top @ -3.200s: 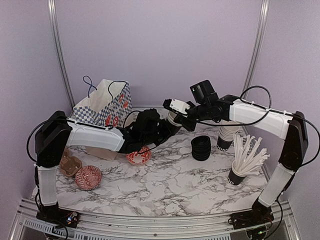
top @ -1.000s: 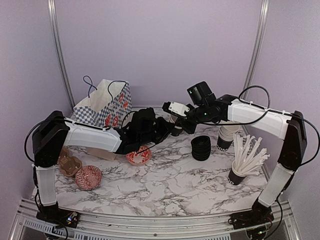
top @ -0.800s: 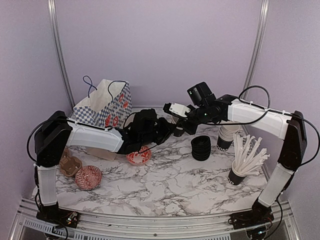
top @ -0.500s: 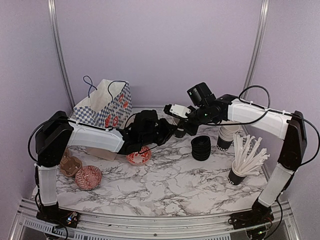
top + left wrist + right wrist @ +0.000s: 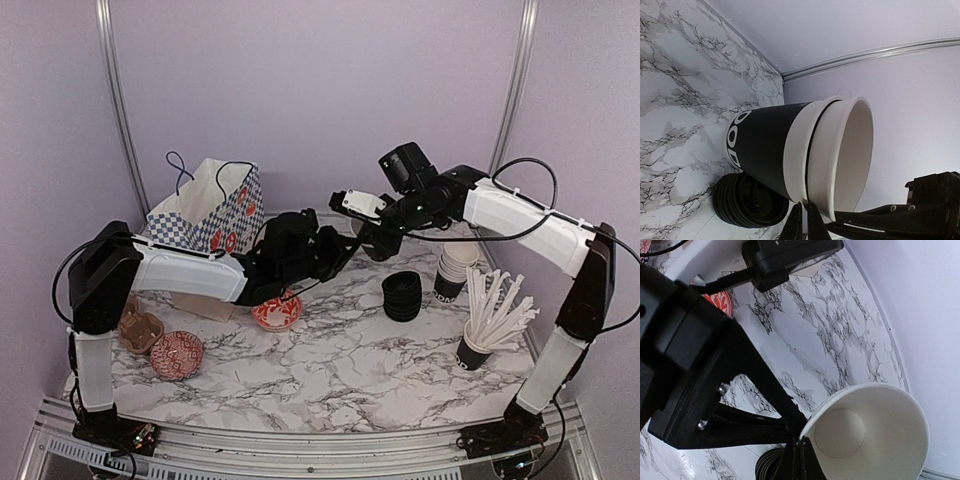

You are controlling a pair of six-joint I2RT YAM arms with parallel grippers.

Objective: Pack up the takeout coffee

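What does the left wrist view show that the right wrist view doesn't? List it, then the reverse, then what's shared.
Left wrist only: the lettered outer wall of the black cup, with the inner cup nested in it. Right wrist only: the inner cup's cream floor and a red bowl. Both: the inner cup's rim and the marble table.

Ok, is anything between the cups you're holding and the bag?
No loose object does. The nested cups hang in the air, pinched by the left gripper and right gripper; only the left arm's own wrist sits between them and the open checked paper bag.
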